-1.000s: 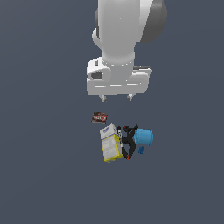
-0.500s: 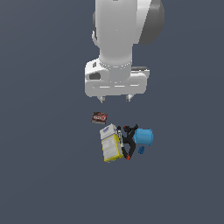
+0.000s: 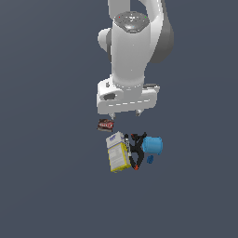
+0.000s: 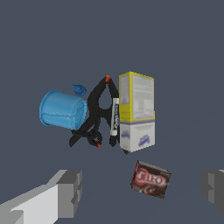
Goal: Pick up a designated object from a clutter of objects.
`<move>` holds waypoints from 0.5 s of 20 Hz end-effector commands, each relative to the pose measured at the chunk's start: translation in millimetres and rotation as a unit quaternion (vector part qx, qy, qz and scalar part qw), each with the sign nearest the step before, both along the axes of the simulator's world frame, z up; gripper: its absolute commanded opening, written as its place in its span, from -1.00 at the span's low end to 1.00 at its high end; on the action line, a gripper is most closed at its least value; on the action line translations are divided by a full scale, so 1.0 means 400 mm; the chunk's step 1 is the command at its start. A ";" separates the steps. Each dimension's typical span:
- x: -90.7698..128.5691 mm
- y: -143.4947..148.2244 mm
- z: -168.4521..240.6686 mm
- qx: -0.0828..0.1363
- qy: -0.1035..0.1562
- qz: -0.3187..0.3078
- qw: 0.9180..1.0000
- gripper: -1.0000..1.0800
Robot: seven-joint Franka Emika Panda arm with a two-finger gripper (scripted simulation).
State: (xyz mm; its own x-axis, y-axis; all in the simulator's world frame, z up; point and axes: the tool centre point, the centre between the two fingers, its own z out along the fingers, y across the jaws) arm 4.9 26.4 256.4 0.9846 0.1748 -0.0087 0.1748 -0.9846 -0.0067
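The clutter lies on the grey floor: a yellow-and-white box (image 3: 117,153) (image 4: 136,109), a blue cup (image 3: 152,145) (image 4: 62,110) on its side, black red-tipped clamps (image 3: 136,152) (image 4: 98,114) between them, and a dark red packet (image 3: 105,124) (image 4: 151,179) apart from the pile. The designated object, a slender black piece with a white label (image 4: 114,119), lies against the box's side; in the exterior view (image 3: 127,145) it is barely distinguishable. My gripper (image 3: 125,113) (image 4: 142,192) is open and empty, hovering above the pile, roughly over the packet and the box's near end.
A small blue fragment (image 3: 149,159) (image 4: 79,89) lies beside the cup. The floor (image 3: 56,186) around the pile is plain dark grey.
The gripper has come down toward the pile, still open. The objects have not moved.
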 end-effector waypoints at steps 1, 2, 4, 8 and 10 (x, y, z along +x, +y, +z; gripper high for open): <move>0.002 0.015 -0.046 -0.002 0.000 0.025 1.000 0.92; 0.002 0.022 -0.066 -0.003 0.000 0.036 0.999 0.92; 0.001 0.038 -0.112 -0.005 -0.001 0.061 0.998 0.92; -0.008 0.075 -0.214 -0.007 -0.002 0.119 0.993 0.92; -0.016 0.093 -0.260 -0.007 -0.003 0.146 0.989 0.92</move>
